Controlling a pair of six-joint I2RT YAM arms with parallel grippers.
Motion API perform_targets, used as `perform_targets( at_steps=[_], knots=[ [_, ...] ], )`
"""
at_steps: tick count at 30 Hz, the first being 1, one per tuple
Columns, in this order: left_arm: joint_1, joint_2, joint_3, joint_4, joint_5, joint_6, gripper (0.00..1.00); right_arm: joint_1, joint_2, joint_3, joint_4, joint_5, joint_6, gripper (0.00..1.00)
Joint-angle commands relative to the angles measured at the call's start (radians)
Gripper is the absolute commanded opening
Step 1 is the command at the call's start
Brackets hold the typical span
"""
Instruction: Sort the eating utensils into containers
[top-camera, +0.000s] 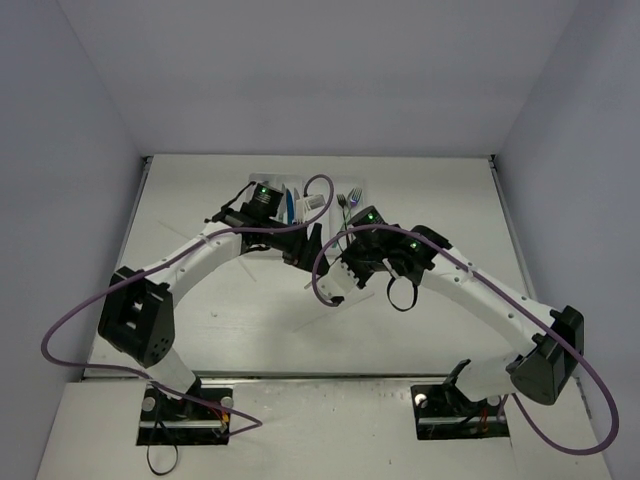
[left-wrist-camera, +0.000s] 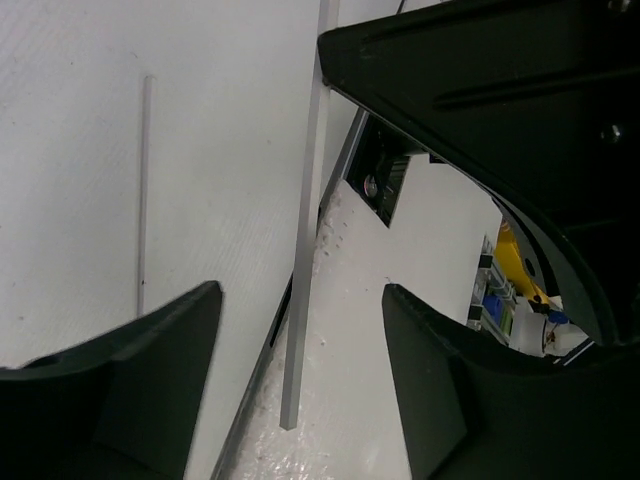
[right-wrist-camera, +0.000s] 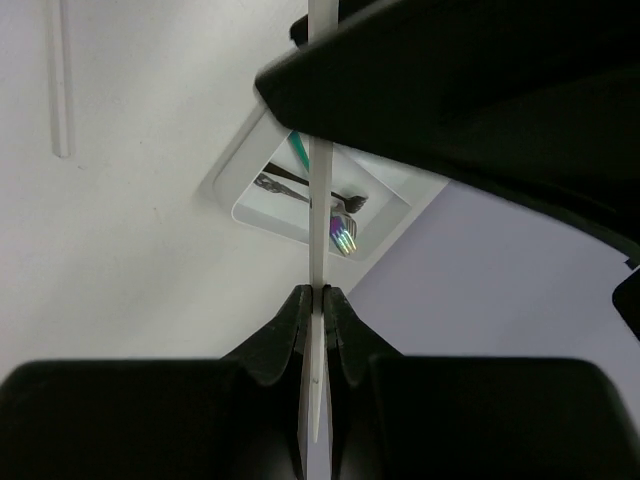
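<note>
My right gripper (right-wrist-camera: 320, 292) is shut on a thin pale stick (right-wrist-camera: 321, 200), which stands straight up between the fingers. Beyond it lies a corner of the white cutlery tray (right-wrist-camera: 232, 188) with a black fork and a green-handled fork with iridescent tines (right-wrist-camera: 343, 235) inside. From above, the right gripper (top-camera: 336, 284) hangs just in front of the tray (top-camera: 345, 185). My left gripper (top-camera: 300, 252) is close beside it and open (left-wrist-camera: 300, 292). A pale stick (left-wrist-camera: 305, 250) runs between its fingers without touching them. A blue knife (top-camera: 291, 205) and a fork (top-camera: 345, 204) lie in the tray.
Another thin stick (left-wrist-camera: 145, 190) lies flat on the white table to the left of the left gripper. One more loose stick (right-wrist-camera: 60, 90) shows in the right wrist view. The two arms crowd together at the tray's near edge. Grey walls enclose the table.
</note>
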Motion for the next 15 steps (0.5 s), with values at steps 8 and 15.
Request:
perform_targets(
  at_steps=[8,15],
  knots=[
    [-0.021,0.006,0.003,0.009,0.019,0.026,0.04,0.045,-0.071,-0.018,0.077,0.065,-0.042,0.0],
    [-0.004,-0.024,0.024,-0.004,-0.182,-0.009,0.0,0.103,-0.129,-0.033,0.087,0.132,0.085,0.97]
  ],
)
